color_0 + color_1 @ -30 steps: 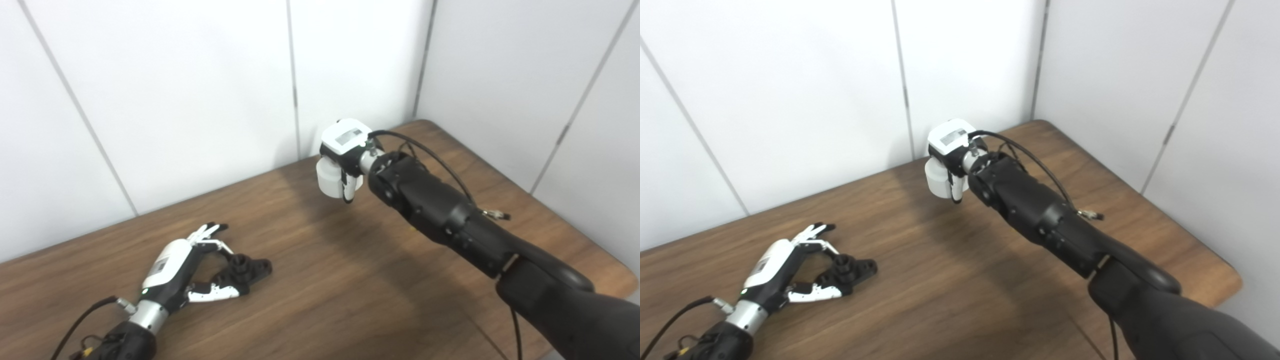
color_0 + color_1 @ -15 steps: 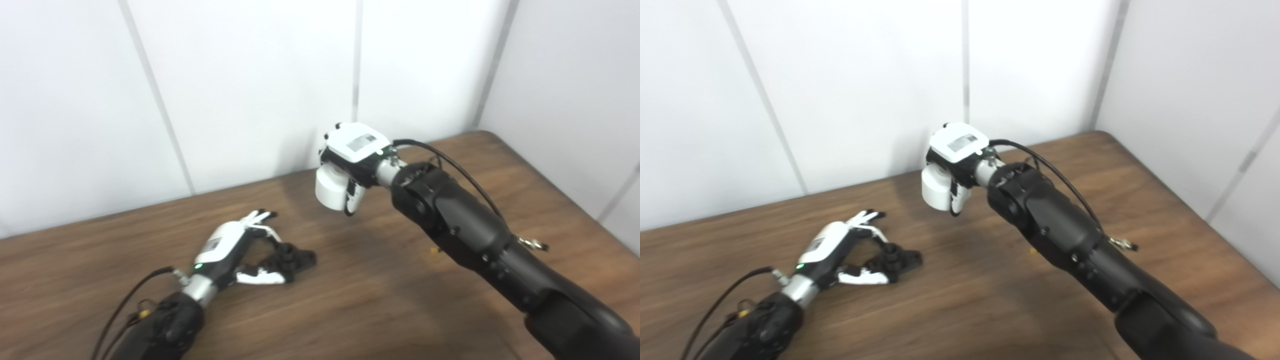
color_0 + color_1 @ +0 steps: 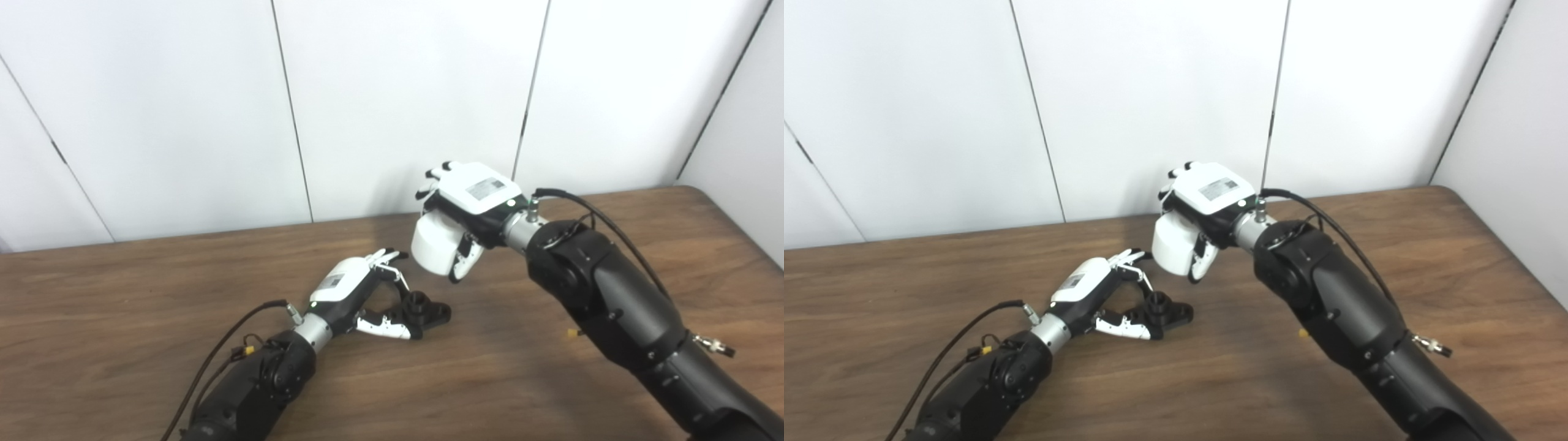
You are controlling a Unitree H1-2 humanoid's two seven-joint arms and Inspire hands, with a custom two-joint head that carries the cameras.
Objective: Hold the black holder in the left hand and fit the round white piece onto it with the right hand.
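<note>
Hovering white piece [image 3: 436, 247] above holder [image 3: 422, 308] (apart)

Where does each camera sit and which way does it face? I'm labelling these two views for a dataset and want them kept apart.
Left eye view: on the head, looking down and forward at the brown wooden table and white panelled wall; both black forearms enter from below, the left hand at the small black plastic holder.
Right eye view: beside it, set slightly right, same downward aim; the right hand carries the round white plastic piece above the table.
Shared: both show the same arms, hands and parts, shifted sideways.
</note>
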